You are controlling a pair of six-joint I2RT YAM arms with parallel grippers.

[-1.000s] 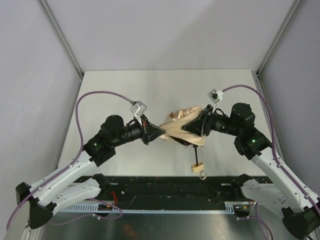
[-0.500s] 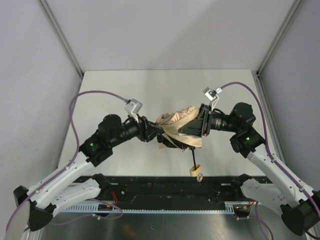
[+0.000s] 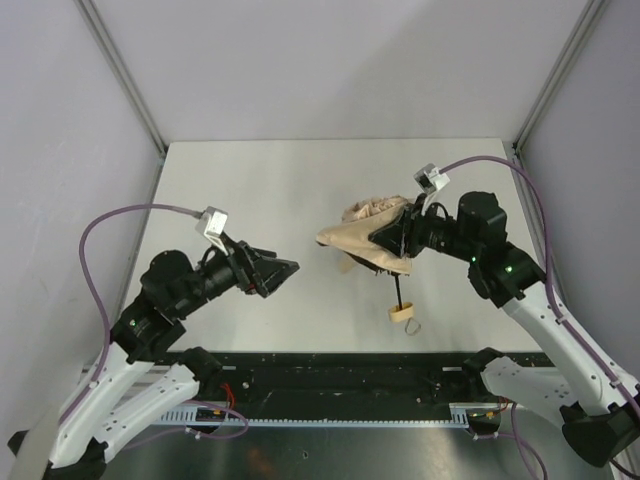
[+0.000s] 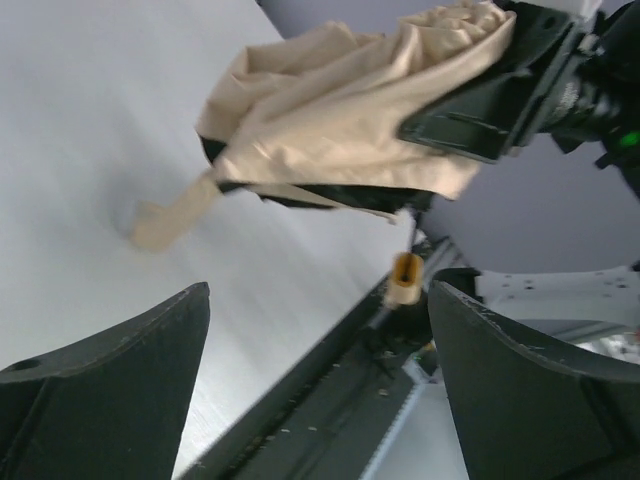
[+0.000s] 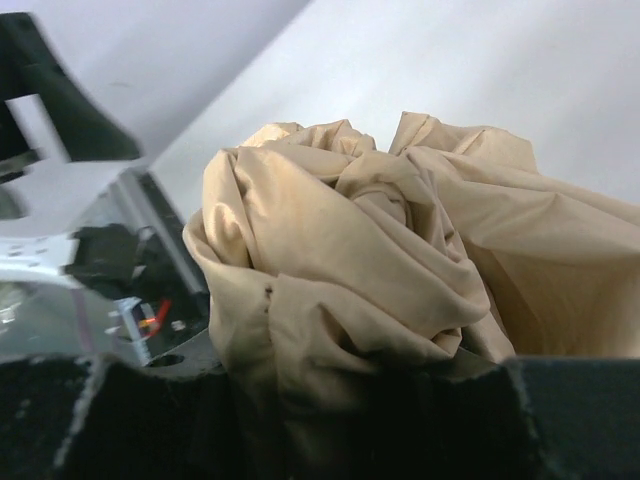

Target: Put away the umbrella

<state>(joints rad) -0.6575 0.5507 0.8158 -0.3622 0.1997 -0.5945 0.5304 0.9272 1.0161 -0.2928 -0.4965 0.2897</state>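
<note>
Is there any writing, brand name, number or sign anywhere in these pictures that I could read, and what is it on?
None: no text can be read in any view. The umbrella has plain beige fabric, its wooden handle shows no mark, and the white table carries no print.

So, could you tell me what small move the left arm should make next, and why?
Probably move the open left gripper toward the umbrella and pinch its loose strap: the right gripper holds the bunched canopy, and the strap hangs unfastened on the left gripper's side.
</note>
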